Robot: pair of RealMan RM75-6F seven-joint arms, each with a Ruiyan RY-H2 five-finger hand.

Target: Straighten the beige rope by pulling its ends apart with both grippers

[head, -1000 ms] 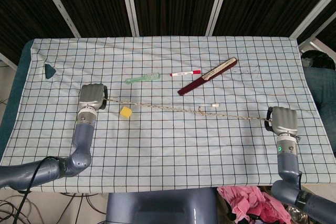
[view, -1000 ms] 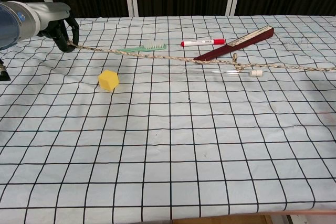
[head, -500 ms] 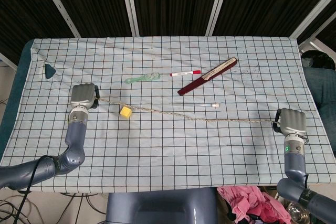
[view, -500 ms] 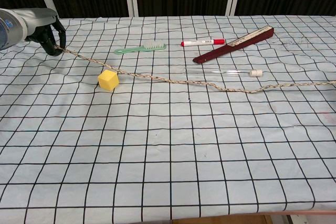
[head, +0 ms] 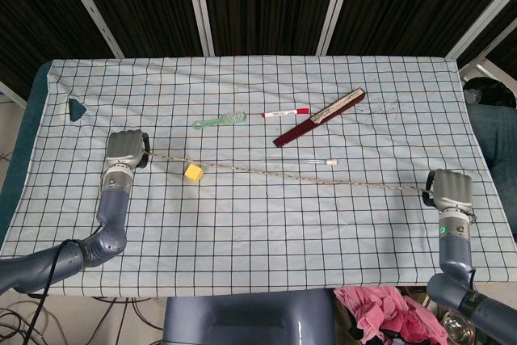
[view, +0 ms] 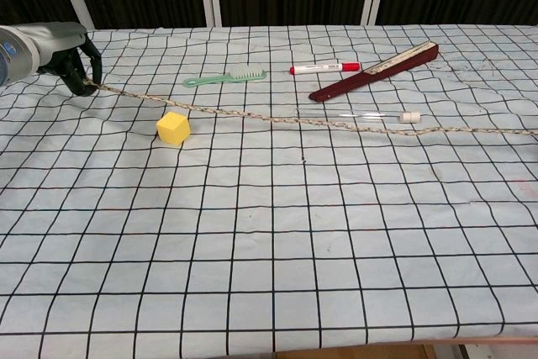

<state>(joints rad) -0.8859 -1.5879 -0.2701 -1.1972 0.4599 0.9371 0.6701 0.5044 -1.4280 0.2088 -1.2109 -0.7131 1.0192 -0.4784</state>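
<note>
The beige rope [head: 283, 174] runs in a nearly straight line across the checked tablecloth from left to right, also seen as the rope [view: 277, 117] in the chest view. My left hand [head: 125, 149] grips its left end at the table's left side; the same left hand [view: 50, 48] shows at the chest view's left edge. My right hand [head: 452, 191] holds the right end near the table's right edge. That hand is outside the chest view.
A yellow cube [head: 193, 172] lies just in front of the rope. Behind the rope lie a glass tube [head: 323, 162], a green brush [head: 220, 121], a red marker [head: 284, 112] and a dark red folded fan [head: 319, 117]. A dark green wedge [head: 77, 108] sits far left.
The sag in the rope's middle has been drawn out and the line is straighter. Over the second both hands moved outward and toward the table's near edge; the rope left the fan.
</note>
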